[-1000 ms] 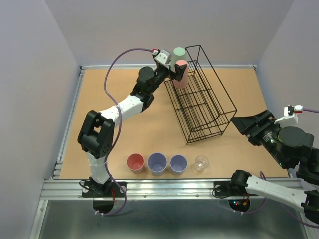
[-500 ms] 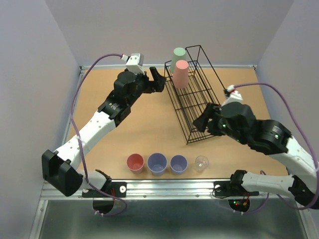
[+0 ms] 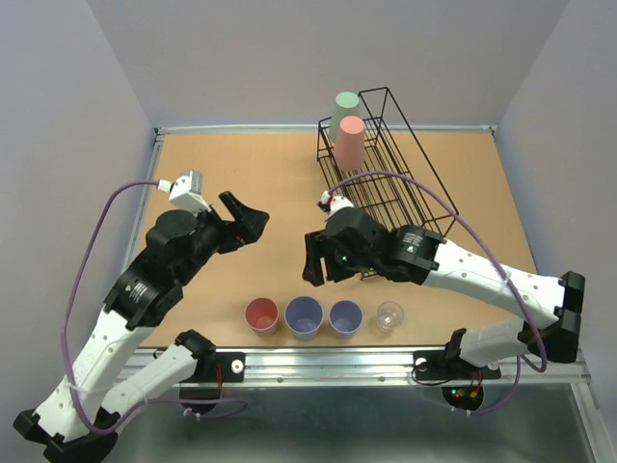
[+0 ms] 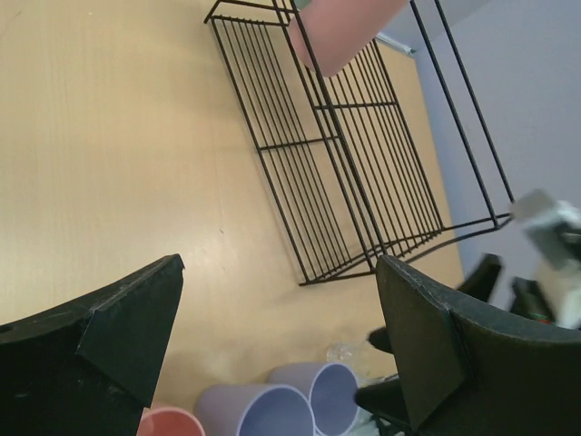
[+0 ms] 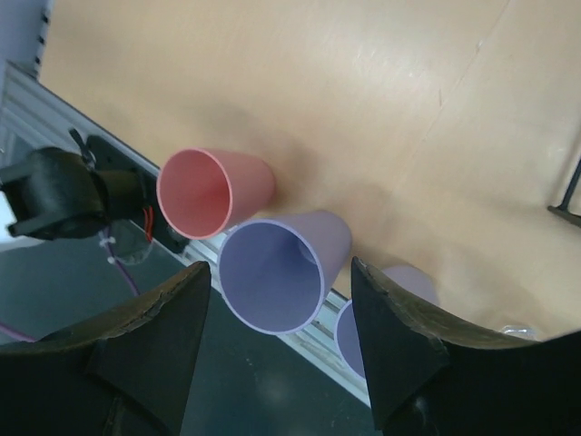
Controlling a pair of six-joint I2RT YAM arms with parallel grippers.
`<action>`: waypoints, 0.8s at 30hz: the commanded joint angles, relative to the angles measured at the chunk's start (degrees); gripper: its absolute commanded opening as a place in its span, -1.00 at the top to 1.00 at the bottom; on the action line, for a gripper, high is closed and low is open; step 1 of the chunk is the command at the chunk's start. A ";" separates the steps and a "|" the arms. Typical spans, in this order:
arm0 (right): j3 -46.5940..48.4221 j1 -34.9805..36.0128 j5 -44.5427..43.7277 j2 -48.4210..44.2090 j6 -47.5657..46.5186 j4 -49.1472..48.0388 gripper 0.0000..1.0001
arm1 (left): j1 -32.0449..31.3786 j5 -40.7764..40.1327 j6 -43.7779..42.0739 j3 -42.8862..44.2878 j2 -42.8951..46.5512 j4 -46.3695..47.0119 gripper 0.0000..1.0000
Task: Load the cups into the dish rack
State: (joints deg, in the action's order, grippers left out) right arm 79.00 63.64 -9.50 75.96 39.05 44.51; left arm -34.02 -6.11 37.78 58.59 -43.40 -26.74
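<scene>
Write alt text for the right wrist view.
The open right tool hangs over a salmon-red cup and a lavender-blue cup, both upright near the edge of the wooden table. A second lavender-blue cup peeks from behind one finger.

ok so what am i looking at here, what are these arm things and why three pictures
These are two robot arms bolted at the near edge of a wooden table. The wide picture is from a fixed camera above and behind them. The other two are from a camera on each wrist, so the dark shapes at the bottom are that arm's own fingers. Both the left gripper and the right gripper are open and hold nothing. Four cups stand in a row at the front, mouths up: a salmon-red cup, a bigger lavender cup, a smaller lavender cup and a clear cup. The black wire dish rack behind holds a green cup and a second salmon-red cup, both upside down.
</scene>
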 commanded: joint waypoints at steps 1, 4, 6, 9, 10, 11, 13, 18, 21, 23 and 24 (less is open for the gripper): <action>-3.50 2.10 3.17 1.73 -1.08 -5.48 -0.36 | -0.08 -1.09 4.22 -1.02 2.52 -5.95 -0.97; -4.99 3.24 4.13 4.10 -0.73 -5.75 -0.34 | -0.08 -1.53 4.67 -1.72 4.63 -7.18 -0.97; -5.70 4.04 4.22 5.59 -0.64 -5.66 -0.33 | -0.08 -1.54 5.11 -2.16 5.60 -7.36 -0.97; -6.75 5.00 4.05 7.17 -0.55 -5.66 -0.32 | -0.08 -1.54 5.20 -2.60 6.22 -7.36 -0.97; -6.93 5.35 4.13 7.44 -0.64 -5.66 -0.31 | 0.01 -1.54 5.11 -2.60 6.31 -7.27 -0.97; -7.11 5.79 4.05 7.88 -0.73 -5.66 -0.30 | 0.01 -1.80 5.02 -2.69 6.39 -7.62 -0.97; -7.46 6.41 3.96 9.19 -0.64 -5.66 -0.29 | -0.08 -2.59 4.85 -2.78 6.74 -7.80 -0.97; -8.16 8.34 3.26 11.48 -0.03 -5.75 -0.29 | 0.01 -2.94 4.58 -3.57 7.45 -7.62 -0.97; -8.43 8.70 2.91 12.63 0.33 -5.66 -0.26 | -0.08 -2.68 4.32 -3.83 7.27 -7.36 -0.97; -8.43 8.87 2.56 13.07 0.42 -5.66 -0.20 | 0.01 -2.68 4.23 -4.01 7.19 -7.18 -0.97; -8.43 8.87 2.38 13.33 0.50 -5.66 -0.15 | -0.08 -2.68 4.23 -4.18 7.19 -7.10 -0.97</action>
State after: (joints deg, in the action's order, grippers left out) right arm 71.96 71.92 -6.02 88.99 39.24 40.99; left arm -34.02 -7.81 42.46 55.59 -36.21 -35.20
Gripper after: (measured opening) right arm 0.596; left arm 0.986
